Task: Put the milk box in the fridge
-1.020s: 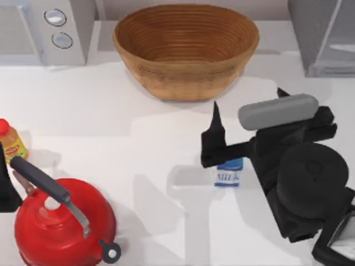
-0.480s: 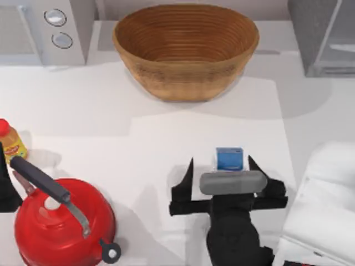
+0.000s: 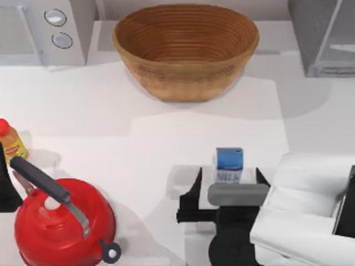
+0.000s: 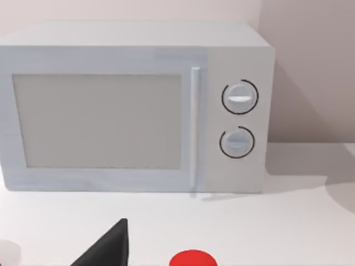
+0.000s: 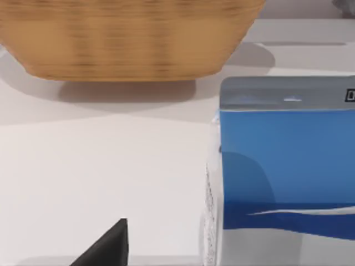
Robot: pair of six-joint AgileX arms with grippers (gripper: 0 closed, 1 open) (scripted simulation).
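The milk box (image 3: 229, 165), a small carton with a blue top and a white "MILK" face, stands upright on the white table right of centre. My right gripper (image 3: 228, 182) is at its near side, open, and its dark fingers (image 3: 195, 185) reach along both sides of the carton without touching it. The right wrist view has the milk box (image 5: 283, 166) close up and one fingertip (image 5: 108, 246) well apart from it. The fridge (image 3: 321, 36), dark grey with a pale front panel, stands at the back right. My left gripper (image 3: 5, 185) is parked at the left edge.
A big wicker basket (image 3: 186, 50) sits at the back centre. A light-grey microwave (image 3: 47, 30) with two knobs stands at the back left, also seen as the microwave (image 4: 133, 111). A red kettle (image 3: 61, 221) and an orange bottle (image 3: 11, 143) are at the front left.
My right arm has swung from the carton's right side round to its near side, and the open fingers now straddle the carton. The milk box has stayed in place.
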